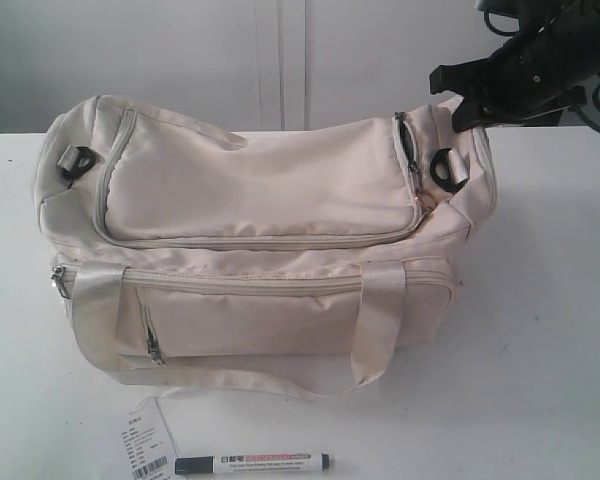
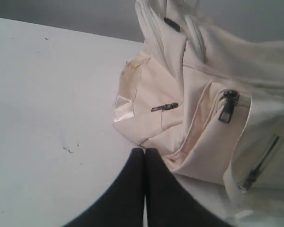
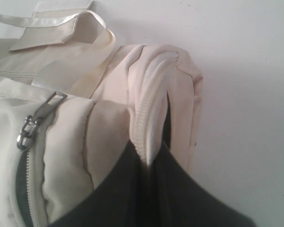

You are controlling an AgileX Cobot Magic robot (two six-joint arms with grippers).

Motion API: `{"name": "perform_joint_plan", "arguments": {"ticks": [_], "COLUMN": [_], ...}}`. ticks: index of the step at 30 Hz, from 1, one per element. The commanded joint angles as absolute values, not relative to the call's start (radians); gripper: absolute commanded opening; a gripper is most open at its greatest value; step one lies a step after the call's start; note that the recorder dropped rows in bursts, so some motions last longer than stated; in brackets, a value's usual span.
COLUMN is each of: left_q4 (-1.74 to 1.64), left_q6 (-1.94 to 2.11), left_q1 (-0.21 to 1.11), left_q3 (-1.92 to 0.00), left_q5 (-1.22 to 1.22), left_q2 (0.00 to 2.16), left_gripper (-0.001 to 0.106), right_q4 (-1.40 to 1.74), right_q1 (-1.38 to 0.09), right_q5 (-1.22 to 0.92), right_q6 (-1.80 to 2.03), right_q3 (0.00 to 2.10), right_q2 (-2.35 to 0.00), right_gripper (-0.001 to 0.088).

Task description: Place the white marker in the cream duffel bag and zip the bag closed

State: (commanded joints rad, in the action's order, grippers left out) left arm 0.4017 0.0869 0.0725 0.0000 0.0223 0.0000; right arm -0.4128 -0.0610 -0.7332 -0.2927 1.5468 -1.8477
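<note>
**A:** Start at the left. What is that arm doing?

**B:** The left gripper (image 2: 144, 152) hangs well above the white table (image 2: 52, 94), close beside the left end of the cream duffel bag (image 1: 260, 190). Its two black fingers are pressed flat together with nothing between them.

**A:** And the bag at that end?

**B:** A grey zip pull (image 2: 227, 108) hangs at the corner, and the zip there looks done up.

**A:** Where is the white marker?

**B:** Outside the bag. The white marker (image 1: 252, 463) lies flat on the table in front of the bag, black cap to the left, clear of the fabric. A paper barcode tag (image 1: 150, 447) lies just beside the cap end.

**A:** What about the compartments?

**B:** The front pocket (image 1: 250, 320) has its long zip drawn across. The top flap is zipped along its front edge. Toward the right end the top zip (image 3: 23, 184) gapes a little and shows dark between the teeth. What is inside I cannot tell.

**A:** And the right side?

**B:** The right gripper (image 3: 149, 161) is at the bag's right end. Its fingers are clamped on a fold of cream fabric with a zip edge running over it, and the cloth is bunched into a ridge between them. A shiny strap handle (image 3: 61, 23) shows beyond that fold.
</note>
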Motion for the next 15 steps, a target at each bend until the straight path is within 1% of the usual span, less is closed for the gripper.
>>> {"name": "perform_joint_plan", "arguments": {"ticks": [3,6,11,15], "left_q4": [0.411,0.411,0.409,0.394], "left_q6": [0.111,0.118,0.123,0.094], "left_q1": [0.072,0.072,0.072,0.072], "left_q3": [0.000,-0.005,-0.081,-0.151], "left_q5": [0.084,0.079,0.071,0.011], "left_q2": [0.000,0.000,0.000,0.071], "left_gripper": [0.000,0.000,0.000,0.000], "right_q4": [-0.413,-0.413,-0.413,-0.413], "right_q1": [-0.061,-0.061,-0.061,-0.061], "right_q5": [-0.733,-0.733,-0.735,-0.735], "right_q6": [-0.293,-0.293,-0.293,-0.293], "right_q3": [1.547,1.547,1.547,1.547], "right_q2": [-1.848,-1.848,-1.848,-1.848], "right_gripper": [0.0000,0.0000,0.0000,0.0000]}}
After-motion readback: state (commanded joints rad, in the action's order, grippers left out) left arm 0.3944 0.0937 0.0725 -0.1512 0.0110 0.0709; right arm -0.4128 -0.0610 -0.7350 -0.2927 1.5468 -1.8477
